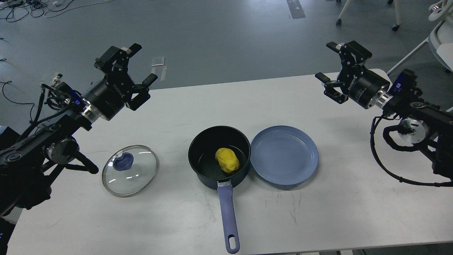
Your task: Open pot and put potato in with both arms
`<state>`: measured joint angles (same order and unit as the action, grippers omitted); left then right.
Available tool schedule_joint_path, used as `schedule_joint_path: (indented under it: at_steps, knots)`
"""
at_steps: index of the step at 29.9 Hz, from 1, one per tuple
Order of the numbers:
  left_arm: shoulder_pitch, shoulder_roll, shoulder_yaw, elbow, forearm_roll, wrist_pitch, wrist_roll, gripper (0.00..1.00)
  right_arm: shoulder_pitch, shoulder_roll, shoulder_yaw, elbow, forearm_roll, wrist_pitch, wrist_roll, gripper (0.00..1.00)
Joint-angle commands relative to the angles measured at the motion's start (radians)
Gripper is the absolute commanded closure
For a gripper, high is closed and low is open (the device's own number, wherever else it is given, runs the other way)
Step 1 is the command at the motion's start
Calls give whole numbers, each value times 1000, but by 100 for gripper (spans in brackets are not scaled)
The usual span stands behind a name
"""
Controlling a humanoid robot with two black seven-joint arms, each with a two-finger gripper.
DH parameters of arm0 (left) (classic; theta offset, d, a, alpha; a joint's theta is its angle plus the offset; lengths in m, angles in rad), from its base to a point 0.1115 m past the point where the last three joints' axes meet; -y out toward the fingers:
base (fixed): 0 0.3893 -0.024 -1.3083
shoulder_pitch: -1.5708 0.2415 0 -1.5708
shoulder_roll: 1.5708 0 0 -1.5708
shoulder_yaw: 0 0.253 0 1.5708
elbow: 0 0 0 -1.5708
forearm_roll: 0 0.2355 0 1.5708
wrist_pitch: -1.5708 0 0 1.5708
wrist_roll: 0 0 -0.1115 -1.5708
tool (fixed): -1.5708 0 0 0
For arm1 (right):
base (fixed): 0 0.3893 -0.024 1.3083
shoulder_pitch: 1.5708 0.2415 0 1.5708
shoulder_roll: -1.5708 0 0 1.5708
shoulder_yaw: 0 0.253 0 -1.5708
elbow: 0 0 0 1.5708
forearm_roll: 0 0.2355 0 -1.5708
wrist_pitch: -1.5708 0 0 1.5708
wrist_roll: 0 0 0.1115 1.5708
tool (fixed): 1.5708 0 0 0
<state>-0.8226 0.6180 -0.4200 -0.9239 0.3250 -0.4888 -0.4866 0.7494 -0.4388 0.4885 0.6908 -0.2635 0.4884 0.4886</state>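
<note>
A dark blue pot (219, 156) with a long blue handle stands open in the middle of the white table (354, 198). A yellow potato (227, 160) lies inside it. The glass lid (130, 169) with a blue knob lies flat on the table to the pot's left. My left gripper (141, 63) is open and empty, raised above the table's far left. My right gripper (327, 62) is open and empty, raised above the table's far right, well away from the pot.
An empty blue plate (284, 155) lies right beside the pot, touching its right side. Cables run across the grey floor beyond the table. A white chair (439, 39) stands at the far right.
</note>
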Motion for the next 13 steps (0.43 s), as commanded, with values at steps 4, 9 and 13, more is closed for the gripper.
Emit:
schedule_joint_path:
  at_steps: [4,9,13]
  knots:
    - [22,-44,-3,11,-1,0,0,2,-87,6,70,-1,0,0,0,0]
    - [39,-87,-3,46,-1,0,0,2,-105,14,71,1,1,0,0,0]
    - [39,-90,-3,48,-1,0,0,2,-107,14,70,1,0,0,0,0]
